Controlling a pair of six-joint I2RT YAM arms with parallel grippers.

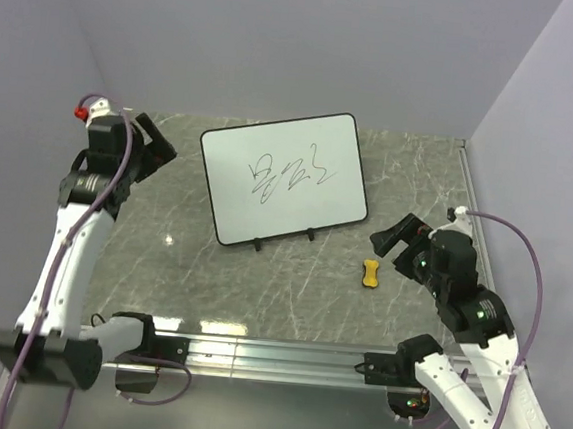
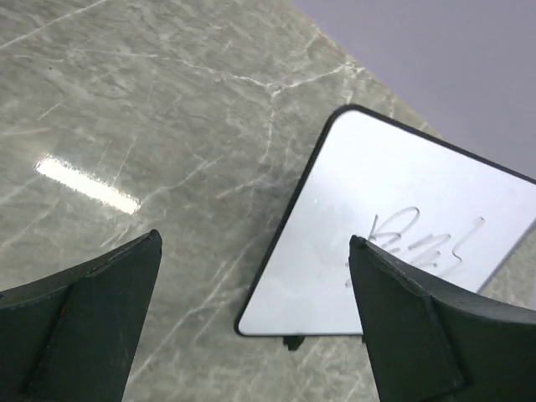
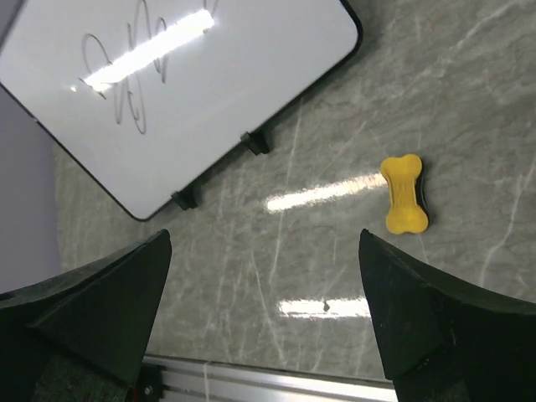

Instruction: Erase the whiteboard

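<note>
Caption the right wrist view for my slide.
Open right gripper over the marble table, yellow eraser lying near the scribbled whiteboard.

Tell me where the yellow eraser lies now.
In the top view the yellow eraser lies on the table, right of centre, nearer the arms than the whiteboard, close by the open right gripper.

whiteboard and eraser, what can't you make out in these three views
- Scribble on the whiteboard: illegible; too small in the top view, glare crosses it in the right wrist view.
- Left wrist view: the board's right part is cut by the frame edge and hidden behind a finger of the left pincer.
- Eraser: its underside is hidden beneath it; absent from the left wrist view.
</note>
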